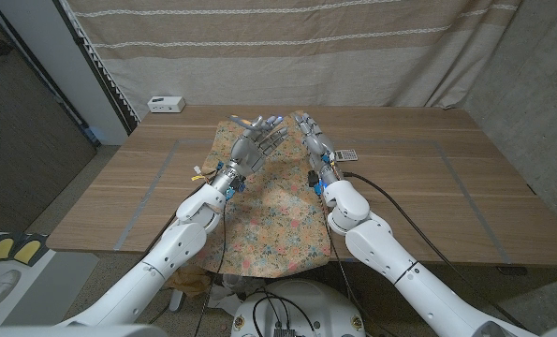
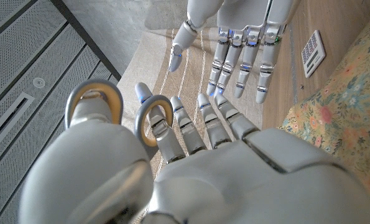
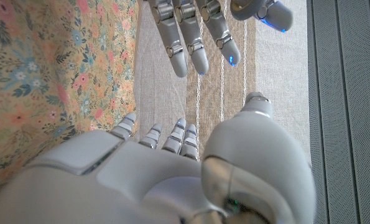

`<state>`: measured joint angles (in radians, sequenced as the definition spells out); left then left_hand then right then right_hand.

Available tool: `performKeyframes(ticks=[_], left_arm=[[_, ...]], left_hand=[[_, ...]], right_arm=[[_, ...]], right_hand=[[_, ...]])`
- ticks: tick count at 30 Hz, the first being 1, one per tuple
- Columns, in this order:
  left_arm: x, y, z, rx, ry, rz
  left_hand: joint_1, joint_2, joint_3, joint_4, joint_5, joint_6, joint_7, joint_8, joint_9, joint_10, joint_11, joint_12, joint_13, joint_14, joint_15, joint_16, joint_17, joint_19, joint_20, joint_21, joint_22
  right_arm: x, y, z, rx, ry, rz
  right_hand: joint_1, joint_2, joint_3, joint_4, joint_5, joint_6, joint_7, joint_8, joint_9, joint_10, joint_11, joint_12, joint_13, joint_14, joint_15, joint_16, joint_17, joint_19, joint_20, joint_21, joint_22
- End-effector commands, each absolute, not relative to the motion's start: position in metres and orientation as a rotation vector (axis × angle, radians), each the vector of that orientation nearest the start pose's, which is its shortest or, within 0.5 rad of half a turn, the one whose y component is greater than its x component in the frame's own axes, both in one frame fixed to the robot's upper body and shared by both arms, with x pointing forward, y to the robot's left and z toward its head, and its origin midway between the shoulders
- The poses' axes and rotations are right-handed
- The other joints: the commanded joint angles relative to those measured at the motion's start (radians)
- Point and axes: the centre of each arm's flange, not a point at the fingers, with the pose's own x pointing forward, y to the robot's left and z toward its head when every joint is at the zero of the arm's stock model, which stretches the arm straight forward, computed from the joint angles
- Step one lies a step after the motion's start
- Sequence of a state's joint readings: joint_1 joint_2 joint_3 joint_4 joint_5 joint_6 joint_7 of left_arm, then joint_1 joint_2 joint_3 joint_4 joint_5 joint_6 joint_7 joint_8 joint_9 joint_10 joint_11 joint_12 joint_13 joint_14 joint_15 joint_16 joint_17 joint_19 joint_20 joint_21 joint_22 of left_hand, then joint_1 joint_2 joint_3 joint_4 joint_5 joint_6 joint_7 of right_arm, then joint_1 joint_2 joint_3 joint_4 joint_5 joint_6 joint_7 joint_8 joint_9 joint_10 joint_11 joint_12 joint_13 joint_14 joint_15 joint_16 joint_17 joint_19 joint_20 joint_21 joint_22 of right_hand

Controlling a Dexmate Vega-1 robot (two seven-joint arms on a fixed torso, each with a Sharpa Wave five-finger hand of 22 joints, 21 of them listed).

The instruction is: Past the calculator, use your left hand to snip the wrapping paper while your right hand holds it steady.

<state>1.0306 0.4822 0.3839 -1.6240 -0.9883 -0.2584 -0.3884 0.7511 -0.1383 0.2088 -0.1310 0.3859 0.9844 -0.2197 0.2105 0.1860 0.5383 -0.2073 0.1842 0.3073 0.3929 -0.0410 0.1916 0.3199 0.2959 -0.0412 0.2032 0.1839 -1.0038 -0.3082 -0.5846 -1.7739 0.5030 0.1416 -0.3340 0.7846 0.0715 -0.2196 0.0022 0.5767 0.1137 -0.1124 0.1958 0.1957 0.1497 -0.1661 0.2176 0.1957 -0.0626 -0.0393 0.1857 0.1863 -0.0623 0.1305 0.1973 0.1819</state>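
Wrapping paper (image 1: 273, 201), a floral sheet, lies spread on the wooden surface (image 1: 428, 197) with both hands raised above its far end, and as far as the pictures show no cut has been made in it. The left hand (image 1: 256, 142) carries scissors (image 2: 119, 109): in the left wrist view its thumb and a finger pass through the two yellow-lined loops, so it is clamped on the handles, while the other fingers reach forward. The blades are hidden, so I cannot tell whether they are parted or which way they aim. The right hand (image 1: 314, 140) stands just beside the left one, fingers straight and spread, holding nothing and, by my reading, not pressing the paper; the left wrist view shows its fingertips hanging free in the air. The calculator (image 1: 346, 154) lies just past the right hand, near the paper's far right corner. The paper's long axis runs from the near edge of the surface, where it droops over, away toward the curtain (image 1: 287, 47), and it leans a little off square. So the tool is in hand, I judge, but steadying the sheet and snipping it are both left to do.
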Motion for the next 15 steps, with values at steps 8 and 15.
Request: performKeyframes(ticks=[8, 15], left_arm=[[0.5677, 0.1821, -0.0433, -0.35, -0.643, -0.748], [0.5677, 0.1819, -0.045, -0.353, -0.642, -0.742]], left_hand=[[0.065, 0.058, 0.014, -0.002, -0.004, 0.028, 0.052, -0.002, 0.001, 0.16, -0.01, 0.073, 0.007, 0.041, -0.177, 0.038, 0.004, -0.005, -0.081, 0.005, 0.004], [0.076, 0.057, 0.01, -0.001, -0.015, 0.01, 0.006, -0.006, 0.003, 0.229, -0.011, 0.102, 0.029, 0.056, -0.177, 0.047, 0.013, -0.005, -0.081, 0.006, 0.003]], right_arm=[[0.5489, -0.0713, -0.0352, 0.221, -0.609, 0.335], [0.5476, -0.0722, -0.0353, 0.224, -0.61, 0.329]], right_hand=[[-0.002, 0.01, -0.006, -0.001, -0.002, -0.005, -0.004, 0.001, 0.001, -0.009, -0.007, -0.003, -0.001, 0.002, -0.037, 0.007, 0.0, -0.002, 0.009, 0.003, 0.001], [-0.002, 0.01, -0.007, -0.002, -0.002, -0.005, -0.003, 0.002, 0.001, -0.01, -0.007, -0.003, -0.001, 0.002, -0.037, 0.006, 0.0, -0.002, 0.009, 0.003, 0.001]])
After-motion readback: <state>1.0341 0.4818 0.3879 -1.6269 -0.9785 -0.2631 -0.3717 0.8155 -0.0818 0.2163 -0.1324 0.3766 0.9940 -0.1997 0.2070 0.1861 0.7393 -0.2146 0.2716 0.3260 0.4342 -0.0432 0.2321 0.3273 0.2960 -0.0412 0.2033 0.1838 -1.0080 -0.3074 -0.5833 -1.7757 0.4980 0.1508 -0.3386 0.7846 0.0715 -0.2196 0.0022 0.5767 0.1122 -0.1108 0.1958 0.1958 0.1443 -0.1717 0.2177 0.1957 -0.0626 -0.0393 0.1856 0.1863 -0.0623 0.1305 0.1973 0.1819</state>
